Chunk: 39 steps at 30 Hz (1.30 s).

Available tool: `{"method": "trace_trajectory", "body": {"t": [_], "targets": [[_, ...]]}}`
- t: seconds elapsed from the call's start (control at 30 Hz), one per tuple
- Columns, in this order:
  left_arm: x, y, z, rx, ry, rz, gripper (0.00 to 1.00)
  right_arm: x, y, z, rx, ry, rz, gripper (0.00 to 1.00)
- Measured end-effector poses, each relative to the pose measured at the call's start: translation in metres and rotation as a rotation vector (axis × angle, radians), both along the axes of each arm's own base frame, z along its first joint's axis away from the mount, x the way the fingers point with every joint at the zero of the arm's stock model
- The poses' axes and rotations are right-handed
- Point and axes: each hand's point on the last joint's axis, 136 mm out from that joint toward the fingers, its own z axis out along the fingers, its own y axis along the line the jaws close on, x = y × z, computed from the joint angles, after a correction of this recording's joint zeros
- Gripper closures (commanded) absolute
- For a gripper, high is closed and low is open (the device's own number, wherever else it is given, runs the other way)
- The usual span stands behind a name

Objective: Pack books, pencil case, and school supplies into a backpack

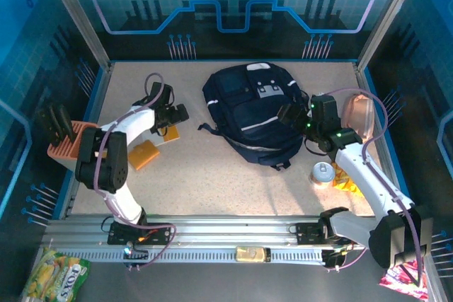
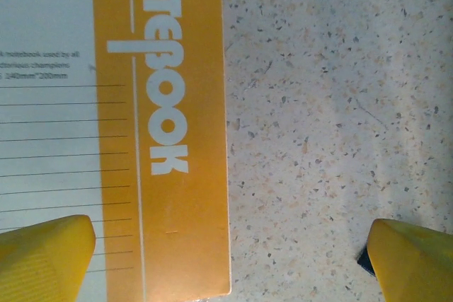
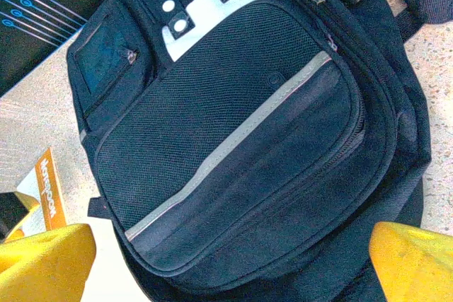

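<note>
My left claw (image 2: 226,261) and right claw (image 3: 226,263) both gape wide, holding nothing.
The notebook (image 2: 170,104) lies flat on the counter (image 2: 333,104), left of the backpack (image 3: 233,146). I judge it light, thin and bendy, best pinched along the orange edge my left claw straddles. The backpack looks soft and slumpy under my right claw.
</note>
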Motion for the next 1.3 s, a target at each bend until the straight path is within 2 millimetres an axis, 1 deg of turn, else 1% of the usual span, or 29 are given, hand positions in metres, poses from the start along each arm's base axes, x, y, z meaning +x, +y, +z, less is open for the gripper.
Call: {"method": "trace_trajectory", "body": {"t": [0.13, 0.3, 0.57, 0.77, 0.97, 1.07, 1.13, 1.3], "targets": [[0.004, -0.005, -0.009, -0.016, 0.024, -0.018, 0.01, 0.000, 0.000, -0.001, 0.003, 0.003, -0.003, 0.00], [0.000, -0.011, -0.021, -0.049, 0.062, -0.036, 0.01, 0.000, -0.001, -0.001, -0.001, 0.005, -0.006, 0.00], [-0.004, -0.022, -0.025, -0.099, 0.085, -0.069, 0.02, -0.002, -0.003, -0.004, -0.013, 0.016, -0.015, 0.00], [-0.010, -0.033, -0.034, -0.161, 0.122, -0.099, 0.04, -0.002, -0.003, -0.004, -0.012, 0.017, -0.015, 0.00], [-0.014, -0.046, -0.034, -0.206, 0.124, -0.127, 0.03, -0.001, -0.003, -0.006, -0.014, 0.023, -0.014, 0.00], [-0.021, -0.062, -0.033, -0.226, 0.125, -0.149, 0.04, 0.000, -0.001, -0.006, -0.010, 0.027, -0.009, 0.00], [-0.030, -0.079, -0.031, -0.252, 0.126, -0.168, 0.04, 0.002, 0.000, -0.007, -0.008, 0.031, -0.005, 0.00], [-0.064, -0.131, -0.028, -0.339, 0.148, -0.216, 0.04, 0.008, 0.009, -0.005, -0.008, 0.035, 0.019, 0.00]]}}
